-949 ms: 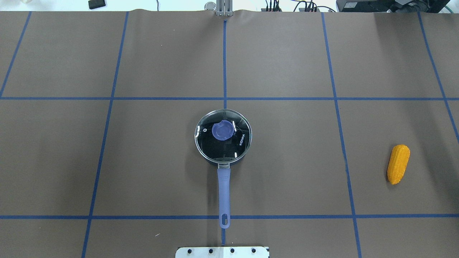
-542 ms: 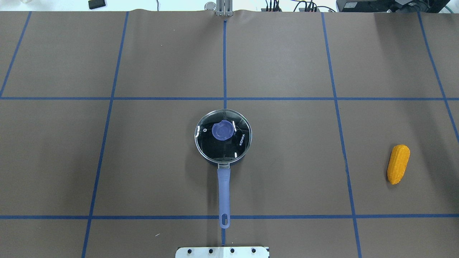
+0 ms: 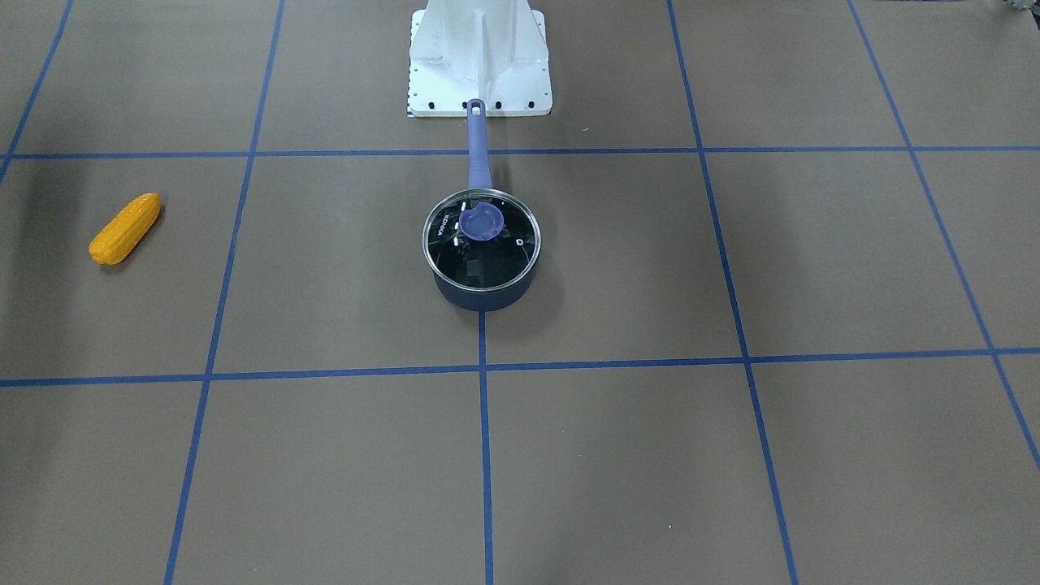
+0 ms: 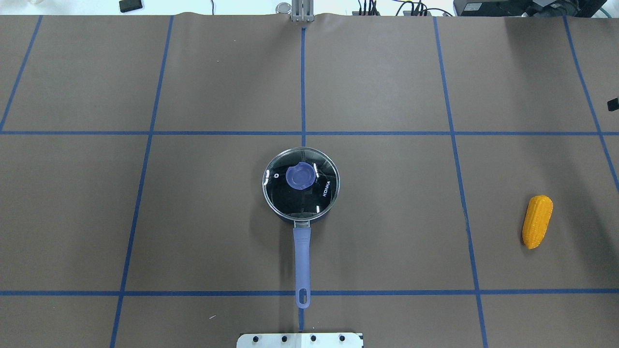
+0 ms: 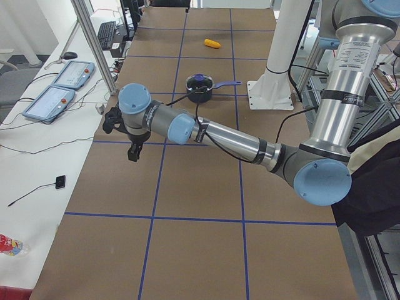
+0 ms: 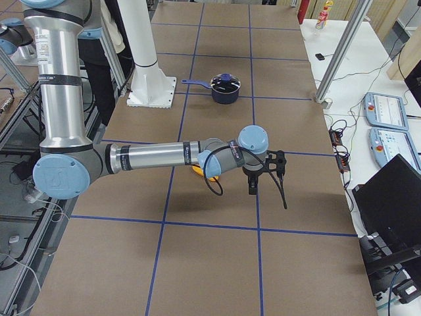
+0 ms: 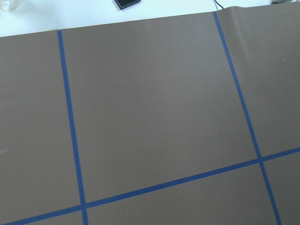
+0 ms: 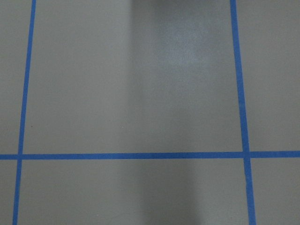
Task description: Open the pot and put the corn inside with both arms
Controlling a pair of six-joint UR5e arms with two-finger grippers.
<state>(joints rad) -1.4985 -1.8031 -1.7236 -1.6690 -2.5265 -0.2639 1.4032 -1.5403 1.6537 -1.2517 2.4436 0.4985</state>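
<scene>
The dark navy pot [image 4: 301, 212] stands at the table's middle with its glass lid [image 4: 319, 193] and blue knob [image 4: 300, 176] on it. Its lavender handle [image 4: 302, 261] points toward the robot base. It also shows in the front view [image 3: 481, 296]. The corn [image 4: 537, 221] lies far right on the table, but far left in the front view [image 3: 124, 228]. My left gripper [image 5: 132, 150] hangs above the table's left end, far from the pot; I cannot tell if it is open. My right gripper [image 6: 253, 187] hangs above the right end, beyond the corn; only a black tip [image 4: 613, 104] shows overhead, state unclear.
Blue tape lines divide the brown table cover into squares. The white base plate [image 3: 479, 61] sits just behind the handle's end. Both wrist views show bare table cover and tape. Control pendants [image 5: 59, 87] lie on the side bench.
A small black part of the right gripper has come into the overhead view at its right edge. The pot, lid and corn have not moved.
</scene>
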